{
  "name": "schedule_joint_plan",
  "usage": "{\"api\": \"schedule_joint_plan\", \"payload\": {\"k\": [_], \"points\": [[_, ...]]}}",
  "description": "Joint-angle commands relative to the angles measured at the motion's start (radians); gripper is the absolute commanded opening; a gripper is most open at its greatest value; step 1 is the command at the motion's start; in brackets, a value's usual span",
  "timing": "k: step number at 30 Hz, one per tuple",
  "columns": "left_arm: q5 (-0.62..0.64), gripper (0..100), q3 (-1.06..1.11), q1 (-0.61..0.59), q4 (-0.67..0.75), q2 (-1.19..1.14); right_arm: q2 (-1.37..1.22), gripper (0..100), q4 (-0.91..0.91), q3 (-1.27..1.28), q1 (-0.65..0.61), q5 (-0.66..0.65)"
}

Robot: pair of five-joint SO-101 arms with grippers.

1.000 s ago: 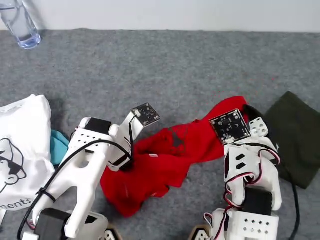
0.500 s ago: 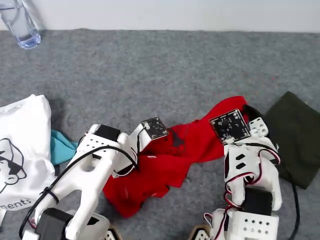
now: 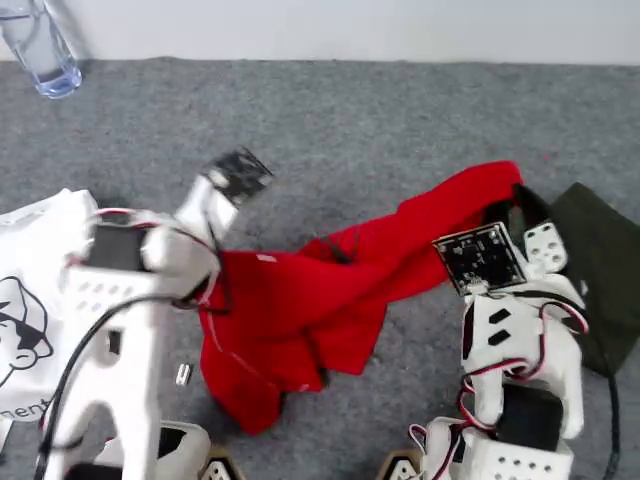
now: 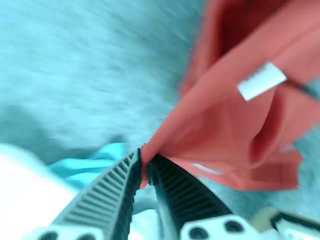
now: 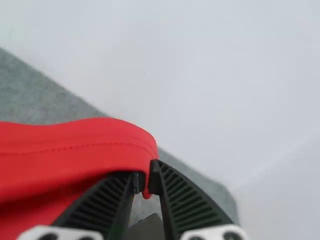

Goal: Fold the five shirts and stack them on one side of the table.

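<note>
A red shirt (image 3: 330, 295) hangs stretched between the two arms above the grey table (image 3: 350, 130). My left gripper (image 4: 144, 169) is shut on one edge of the red shirt (image 4: 240, 125), with a white label showing on the cloth. My right gripper (image 5: 142, 184) is shut on the other edge of the red shirt (image 5: 65, 145), raised toward the pale wall. In the high view the left arm (image 3: 150, 290) stands at the shirt's left end and the right arm (image 3: 510, 300) at its right end. A white printed shirt (image 3: 35, 300) lies at the left edge.
A dark green shirt (image 3: 600, 270) lies at the right, behind the right arm. Teal cloth (image 4: 95, 162) peeks out beside the white shirt under the left gripper. A clear water bottle (image 3: 38, 45) stands at the far left corner. The far half of the table is bare grey felt.
The left arm swung up and to the left, pulling the red shirt's left edge with it and spreading the cloth. The right arm lifted its end slightly to the right.
</note>
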State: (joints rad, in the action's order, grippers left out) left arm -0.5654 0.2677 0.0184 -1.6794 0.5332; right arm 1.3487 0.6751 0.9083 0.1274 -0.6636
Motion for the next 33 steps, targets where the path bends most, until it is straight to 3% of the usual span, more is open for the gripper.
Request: {"api": "schedule_joint_plan", "payload": {"k": [1,6,11,20,33], "points": [[-0.002,1,-0.163,-0.058,-0.023,0.135,0.012,0.8,0.007,-0.138,0.013,-0.006],[-0.002,1,-0.351,-0.132,-0.006,0.261,0.008,0.8,-0.001,-0.330,0.010,-0.009],[-0.002,1,-0.489,-0.198,0.098,0.331,-0.024,0.8,-0.053,-0.540,0.010,-0.026],[-0.002,1,-0.529,-0.276,0.299,0.433,-0.076,0.8,-0.168,-0.741,0.012,-0.143],[-0.008,1,-0.527,-0.276,0.258,0.680,0.113,0.8,-0.120,-0.799,0.004,-0.238]]}}
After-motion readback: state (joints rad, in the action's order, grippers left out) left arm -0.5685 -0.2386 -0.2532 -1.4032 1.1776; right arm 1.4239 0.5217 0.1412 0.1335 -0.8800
